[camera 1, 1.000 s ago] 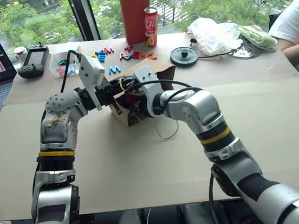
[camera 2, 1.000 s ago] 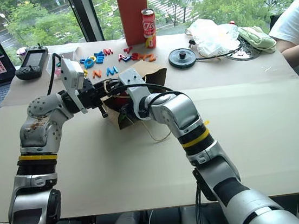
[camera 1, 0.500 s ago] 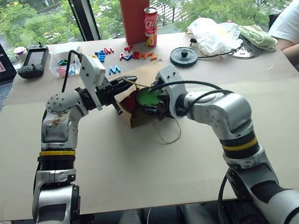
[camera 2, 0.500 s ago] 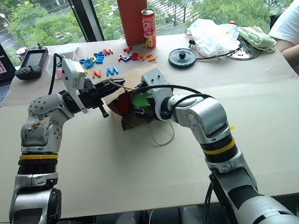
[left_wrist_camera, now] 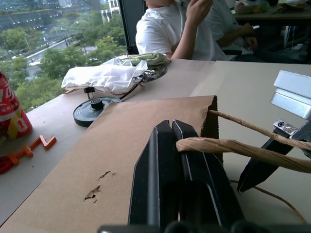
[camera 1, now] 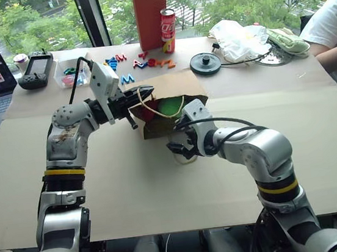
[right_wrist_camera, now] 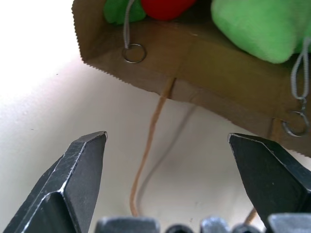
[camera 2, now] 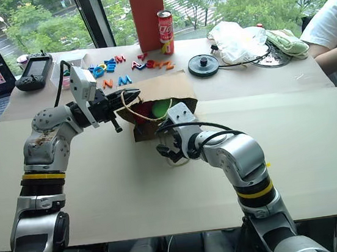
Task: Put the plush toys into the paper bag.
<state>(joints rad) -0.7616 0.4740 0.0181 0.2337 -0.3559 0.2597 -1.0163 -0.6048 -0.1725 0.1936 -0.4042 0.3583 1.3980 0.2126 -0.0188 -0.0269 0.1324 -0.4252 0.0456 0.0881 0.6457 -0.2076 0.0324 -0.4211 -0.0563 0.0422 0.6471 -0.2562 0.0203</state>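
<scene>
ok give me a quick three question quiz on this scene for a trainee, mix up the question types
1. True or false: the right gripper is holding the green plush toy.
2. What is the left gripper shut on?
 A. the soda can
 B. the paper bag's upper cord handle
 C. a plastic letter
3. Fill in: the red plush toy lies ____ the paper bag.

Key
1. False. Its fingers are open and empty, in front of the bag's mouth; the green toy sits inside the bag.
2. B
3. Inside, beside the green toy.
</scene>
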